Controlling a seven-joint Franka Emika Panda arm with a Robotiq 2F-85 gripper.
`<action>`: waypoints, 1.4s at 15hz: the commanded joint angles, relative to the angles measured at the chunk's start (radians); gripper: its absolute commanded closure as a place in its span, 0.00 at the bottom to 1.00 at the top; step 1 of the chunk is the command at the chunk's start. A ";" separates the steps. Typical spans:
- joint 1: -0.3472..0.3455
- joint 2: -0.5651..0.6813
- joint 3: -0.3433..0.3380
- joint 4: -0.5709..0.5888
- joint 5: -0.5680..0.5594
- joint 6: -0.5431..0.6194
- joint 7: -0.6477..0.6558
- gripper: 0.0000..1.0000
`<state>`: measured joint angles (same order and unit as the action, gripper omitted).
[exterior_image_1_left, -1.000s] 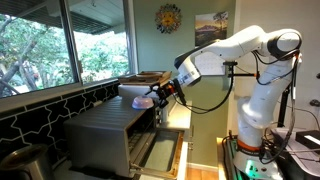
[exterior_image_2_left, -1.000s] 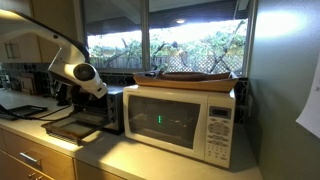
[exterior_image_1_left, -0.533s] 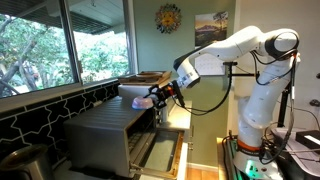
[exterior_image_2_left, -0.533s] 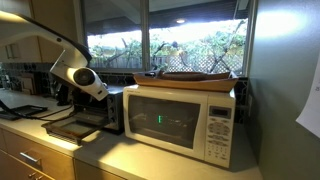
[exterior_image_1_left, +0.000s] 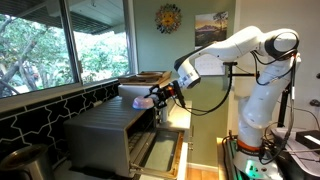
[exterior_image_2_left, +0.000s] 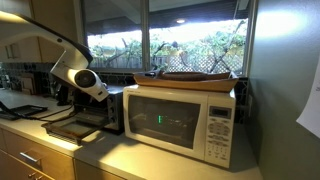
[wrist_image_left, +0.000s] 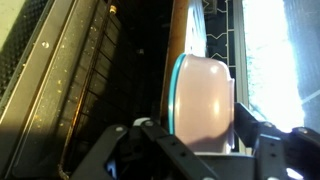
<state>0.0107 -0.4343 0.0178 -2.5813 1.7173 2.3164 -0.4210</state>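
The claw (exterior_image_1_left: 158, 94) hangs at the end of the white arm, over the top of the toaster oven (exterior_image_1_left: 108, 128), with a pale pink bowl (exterior_image_1_left: 139, 100) right at its tip. In the wrist view the bowl (wrist_image_left: 205, 90), which has a teal rim, sits squarely between the two dark fingers (wrist_image_left: 262, 140) of the claw (wrist_image_left: 200, 138). The jaws stand partly apart, one on each side of the bowl and very close to its wall. Whether they press on it or only flank it cannot be told, because the lower part of the bowl and the finger pads merge in shadow (the bright glare on one side does not help).

The bowl rests on the oven's metal top, near the front edge and above the door (exterior_image_1_left: 157, 150), which hangs open. In an exterior view the arm's wrist hides the claw and the bowl, and the toaster oven (exterior_image_2_left: 103, 112) stands just beside a white microwave (exterior_image_2_left: 185, 122) that carries a wooden tray (exterior_image_2_left: 195, 76).
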 joint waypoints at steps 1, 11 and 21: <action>-0.036 -0.022 0.010 -0.012 -0.023 -0.021 0.020 0.25; -0.070 -0.070 0.005 -0.010 -0.050 -0.048 0.039 0.86; -0.078 -0.119 -0.060 -0.036 0.005 -0.301 -0.041 0.97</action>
<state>-0.0566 -0.5116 -0.0123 -2.5761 1.7194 2.1379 -0.4235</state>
